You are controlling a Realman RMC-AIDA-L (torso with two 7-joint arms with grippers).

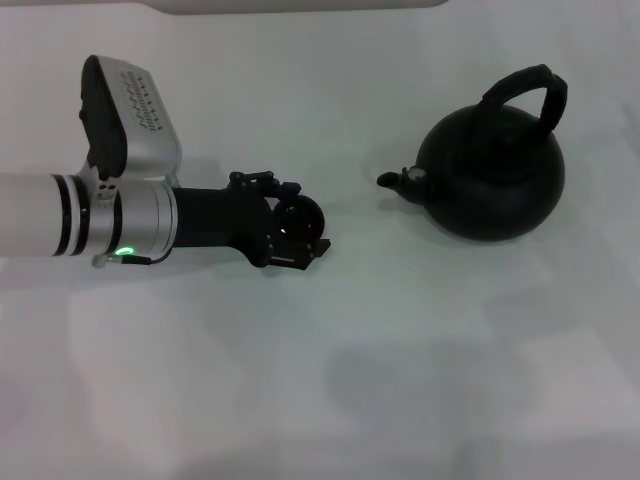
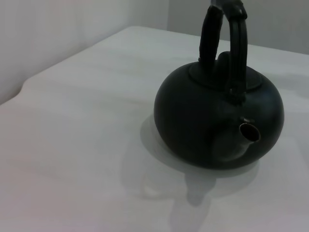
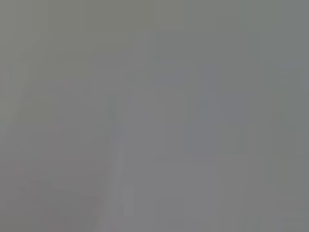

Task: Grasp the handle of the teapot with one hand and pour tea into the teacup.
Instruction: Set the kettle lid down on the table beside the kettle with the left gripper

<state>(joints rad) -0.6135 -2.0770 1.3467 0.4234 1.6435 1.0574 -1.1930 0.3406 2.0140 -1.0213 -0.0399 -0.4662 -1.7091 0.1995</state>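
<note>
White table [image 1: 300,380], bare around the work. Left gripper [image 1: 297,232] low over it, jaws open around teacup [image 1: 299,222]. Teapot [image 1: 492,183] well apart toward the right, spout aimed back at the cup, handle [image 1: 525,90] arching upright across the lid. Right gripper out of sight, probably nearer the pot.
</note>
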